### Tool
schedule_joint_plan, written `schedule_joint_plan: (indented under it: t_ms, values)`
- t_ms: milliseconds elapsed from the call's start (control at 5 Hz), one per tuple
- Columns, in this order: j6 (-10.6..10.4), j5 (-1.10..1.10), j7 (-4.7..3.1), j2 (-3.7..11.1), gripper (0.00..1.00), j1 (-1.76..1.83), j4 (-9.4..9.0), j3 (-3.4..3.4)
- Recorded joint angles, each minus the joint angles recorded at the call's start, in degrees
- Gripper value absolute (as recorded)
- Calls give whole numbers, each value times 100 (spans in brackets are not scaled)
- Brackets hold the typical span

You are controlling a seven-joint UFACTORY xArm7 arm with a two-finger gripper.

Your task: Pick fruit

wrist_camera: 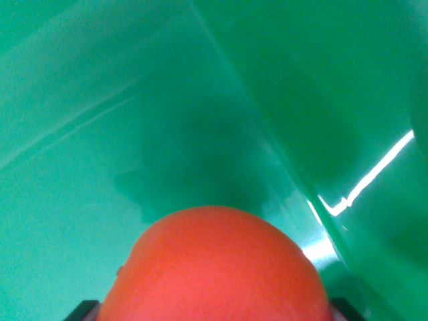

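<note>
Wrist view was nearly all glossy green, with an orange-red fruit (pixel 217 267) swelling up from the bottom centre of the frame, very close to the lens. Two dark corners, bottom left and bottom right, flanked it; I took them for parts of the hand (pixel 215 314), but so little showed that I could not tell how wide it stood or whether it had hold of the fruit at all.

The green surface (pixel 80 134) looked like the inside of a bin or tray, with a crease running from the top centre down to the lower right and bright streaks of glare at the right edge. The fruit's skin looked smooth and round, so a grip that was shallow or off-centre could have let it roll or squirt free. The sloping wall on the right seemed close enough that a careless lift might have knocked against it.

Whether the fruit rested on the green floor or hung above it was hidden. Its lower half was cut off, and everything was soft with blur.
</note>
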Motion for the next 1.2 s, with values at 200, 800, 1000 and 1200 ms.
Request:
schedule_joint_plan:
  t_ms: [200, 800, 1000, 1200]
  values:
    - [0, 0, 0, 0, 100, 0, 0, 0]
    - [446, -24, 20, -134, 100, 8, 314, -1]
    - [446, -24, 20, -134, 100, 8, 314, -1]
    - [688, -36, 31, -206, 100, 13, 485, -1]
